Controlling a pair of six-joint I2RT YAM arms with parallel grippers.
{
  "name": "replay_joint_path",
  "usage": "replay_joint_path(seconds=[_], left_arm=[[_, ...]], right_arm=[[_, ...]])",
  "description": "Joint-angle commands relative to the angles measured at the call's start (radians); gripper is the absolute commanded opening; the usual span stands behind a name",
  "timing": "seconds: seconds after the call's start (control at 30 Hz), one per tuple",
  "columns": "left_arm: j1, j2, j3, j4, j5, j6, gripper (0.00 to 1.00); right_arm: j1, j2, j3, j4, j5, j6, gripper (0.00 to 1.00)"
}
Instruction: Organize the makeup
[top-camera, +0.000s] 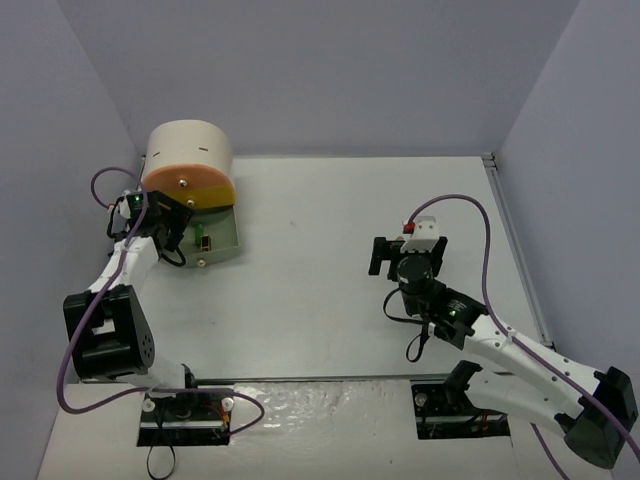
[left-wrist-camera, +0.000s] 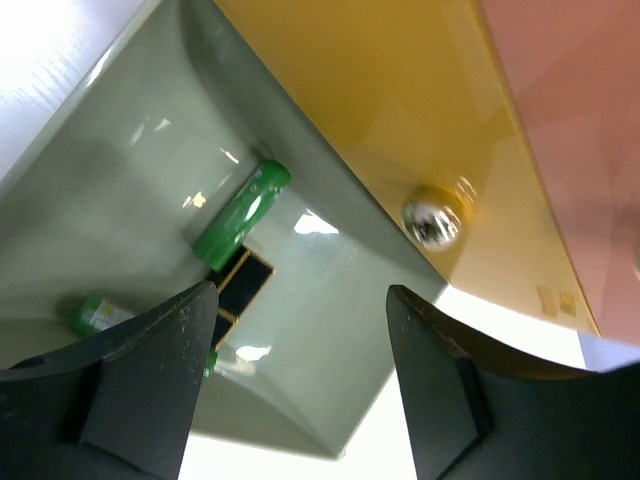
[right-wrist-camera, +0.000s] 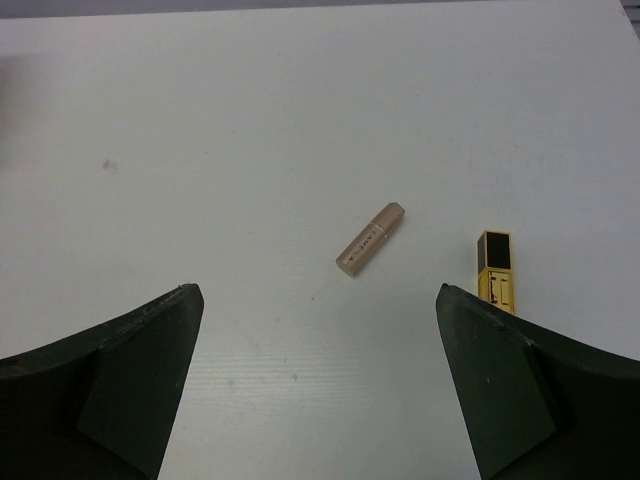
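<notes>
The sage-green drawer (left-wrist-camera: 330, 330) of the drum box stands pulled out. In it lie a green tube (left-wrist-camera: 243, 215), a gold-black tube (left-wrist-camera: 240, 285) and a second green tube (left-wrist-camera: 95, 312). My left gripper (left-wrist-camera: 300, 385) is open and empty, hovering just over the drawer's front corner; it also shows in the top view (top-camera: 178, 228). My right gripper (right-wrist-camera: 316, 330) is open and empty above the table, also seen from the top (top-camera: 408, 255). Just ahead of it lie a beige lipstick tube (right-wrist-camera: 371, 239) and a gold-black tube (right-wrist-camera: 496, 265), both hidden in the top view.
The cream drum box (top-camera: 188, 160) stands at the far left, its open drawer (top-camera: 225, 240) jutting toward the table's front edge. The yellow drawer (left-wrist-camera: 400, 120) with a silver knob (left-wrist-camera: 432, 222) is closed above the green one. Grey walls enclose the table.
</notes>
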Motion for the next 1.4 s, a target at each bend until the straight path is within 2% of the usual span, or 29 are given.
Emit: replay_joint_path(seconds=[0.0,0.1,0.23,0.43,0.63,0.7,0.93,1.23,1.3,1.37], left_arm=[[0.009,-0.19,0.06,-0.065,0.029,0.075,0.72],[0.004,-0.282,0.08,-0.161,0.057,0.185,0.85],[-0.016,-0.406,0.08,-0.282,0.09,0.36,0.93],[-0.144,-0.605,-0.014,-0.411,0.063,0.565,0.94],[-0.28,-0.789,-0.139,-0.455,0.036,0.625,0.96],[-0.301,-0.847,-0.165,-0.463,0.034,0.641,0.97],[-0.306,-0.933,-0.197,-0.466,-0.001,0.646,0.97],[-0.306,-0.916,-0.194,-0.476,-0.013,0.612,0.97],[-0.306,-0.911,-0.194,-0.475,0.004,0.596,0.97],[-0.306,-0.901,-0.195,-0.46,0.039,0.568,0.97]], right_arm=[[-0.081,0.097,0.069,-0.002,0.003,0.095,1.0],[-0.184,0.185,0.085,-0.002,-0.076,0.148,1.0],[-0.284,0.311,0.121,0.009,-0.136,0.173,1.0],[-0.36,0.502,0.184,0.07,-0.232,0.194,0.98],[-0.385,0.66,0.246,0.108,-0.251,0.236,0.88],[-0.391,0.717,0.261,0.12,-0.256,0.25,0.81],[-0.41,0.843,0.276,0.166,-0.27,0.305,0.63],[-0.411,0.898,0.257,0.202,-0.249,0.32,0.18],[-0.406,0.886,0.234,0.22,-0.267,0.311,0.03],[-0.398,0.857,0.206,0.256,-0.293,0.287,0.0]])
